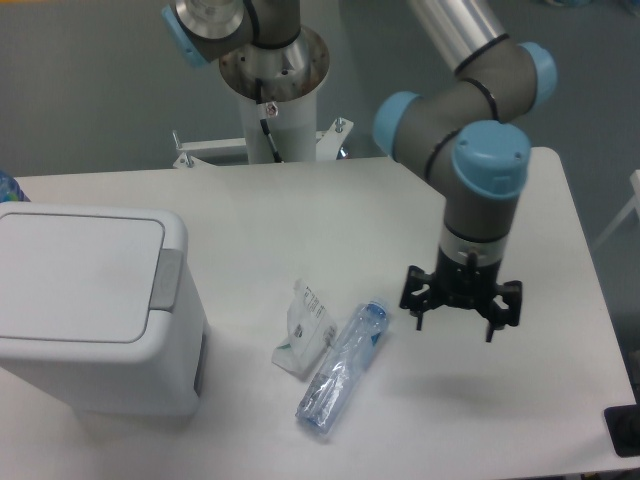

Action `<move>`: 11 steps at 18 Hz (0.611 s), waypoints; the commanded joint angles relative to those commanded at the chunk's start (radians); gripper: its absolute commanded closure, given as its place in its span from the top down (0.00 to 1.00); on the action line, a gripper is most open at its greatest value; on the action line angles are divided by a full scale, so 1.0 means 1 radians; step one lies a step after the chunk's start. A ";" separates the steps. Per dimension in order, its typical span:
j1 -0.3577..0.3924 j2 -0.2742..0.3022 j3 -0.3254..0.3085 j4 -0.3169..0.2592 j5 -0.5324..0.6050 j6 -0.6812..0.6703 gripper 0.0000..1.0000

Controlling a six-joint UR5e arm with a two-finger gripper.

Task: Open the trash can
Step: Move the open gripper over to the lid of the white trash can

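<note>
— Where does your gripper (461,318) sit, and how do its jaws stand?

— It hangs above the white table (330,220), right of centre, pointing straight down from the grey-and-blue arm (478,180); its two black fingers (420,305) are spread wide apart with nothing between them; its shadow falls on the tabletop just below

— And your trash can (95,305)?

— At the left edge of the table, well apart from the gripper; its flat lid is down and the grey push-button strip (166,280) runs along the lid's right side (the side facing the gripper)

— What lies between them?

— A crushed clear plastic bottle (343,368) with a blue cap, lying on its side; a crumpled white wrapper (304,327) touches its left flank
</note>
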 joint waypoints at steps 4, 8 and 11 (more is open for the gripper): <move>-0.060 0.066 -0.005 0.002 -0.100 -0.129 1.00; -0.103 0.117 -0.005 0.006 -0.182 -0.180 1.00; -0.103 0.144 -0.002 0.031 -0.282 -0.229 1.00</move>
